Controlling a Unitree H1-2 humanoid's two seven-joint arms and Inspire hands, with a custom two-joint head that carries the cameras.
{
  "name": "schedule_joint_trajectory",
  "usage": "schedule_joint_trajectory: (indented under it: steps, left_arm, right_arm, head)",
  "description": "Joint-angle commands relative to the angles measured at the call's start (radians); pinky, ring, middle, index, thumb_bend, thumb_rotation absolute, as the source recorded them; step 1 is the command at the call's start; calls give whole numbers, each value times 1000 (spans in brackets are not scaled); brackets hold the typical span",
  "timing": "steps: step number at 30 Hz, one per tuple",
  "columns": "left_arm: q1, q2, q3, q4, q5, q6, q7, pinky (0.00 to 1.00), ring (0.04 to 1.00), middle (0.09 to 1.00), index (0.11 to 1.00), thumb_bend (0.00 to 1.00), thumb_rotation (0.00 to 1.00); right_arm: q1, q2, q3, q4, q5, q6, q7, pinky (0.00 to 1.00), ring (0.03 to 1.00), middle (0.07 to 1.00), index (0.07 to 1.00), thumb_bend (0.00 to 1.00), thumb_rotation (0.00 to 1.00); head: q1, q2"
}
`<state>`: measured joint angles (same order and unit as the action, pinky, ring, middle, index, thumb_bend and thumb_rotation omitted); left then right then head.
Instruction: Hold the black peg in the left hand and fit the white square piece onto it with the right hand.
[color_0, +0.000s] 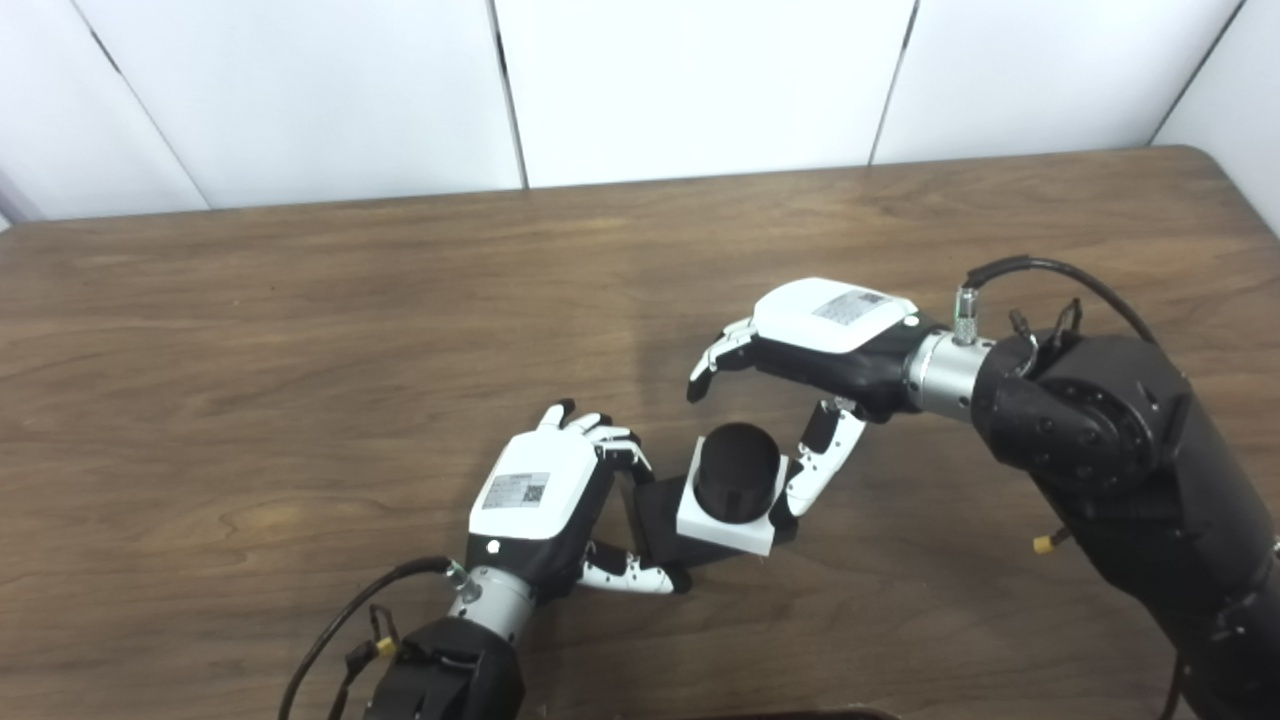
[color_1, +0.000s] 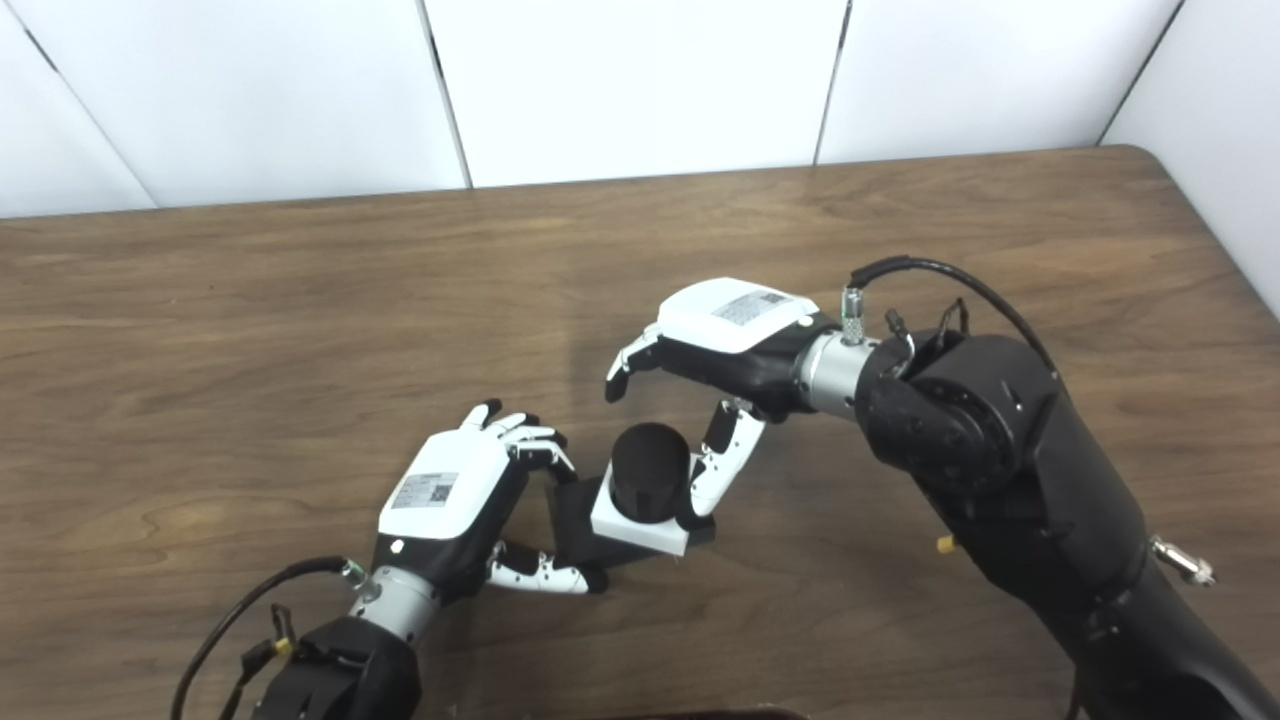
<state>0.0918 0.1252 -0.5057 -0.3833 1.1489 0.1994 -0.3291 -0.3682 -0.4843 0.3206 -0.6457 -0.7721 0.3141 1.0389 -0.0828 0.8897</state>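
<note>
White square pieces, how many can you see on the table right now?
1. The white square piece sits around the black peg, between the left hand and right hand. None elsewhere; one behind a hand is possible.

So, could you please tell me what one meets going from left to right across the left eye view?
Left hand → white square piece with the black peg standing up through it → right hand, its fingers curled above the peg → the right arm.
</note>
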Motion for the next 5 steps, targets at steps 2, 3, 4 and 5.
schedule_joint_trajectory:
  steps: [2, 3, 4, 5]
  left_arm:
    - [14, 13, -18, 2, 60, 5, -63, 982, 888, 812, 494, 514, 74]
    - [11, 15, -19, 1, 82, 6, -66, 972, 886, 816, 496, 516, 77]
    - [8, 16, -21, -1, 102, 6, -75, 952, 881, 823, 635, 706, 198]
    - [6, 17, -21, -4, 119, 7, -83, 947, 881, 832, 704, 786, 258]
  right_arm:
    - [-43, -5, -17, -32, -8, 2, -13, 850, 899, 842, 761, 1000, 382]
    - [-44, -4, -16, -31, -9, 2, -13, 849, 899, 841, 759, 1000, 385]
    - [-44, -4, -17, -30, -9, 1, -13, 849, 900, 841, 758, 1000, 389]
    - [-44, -3, -16, -29, -9, 2, -13, 850, 900, 841, 757, 1000, 392]
  head:
    - [-1, -1]
    - [-1, -1]
    - [-1, -1]
    - [-1, -1]
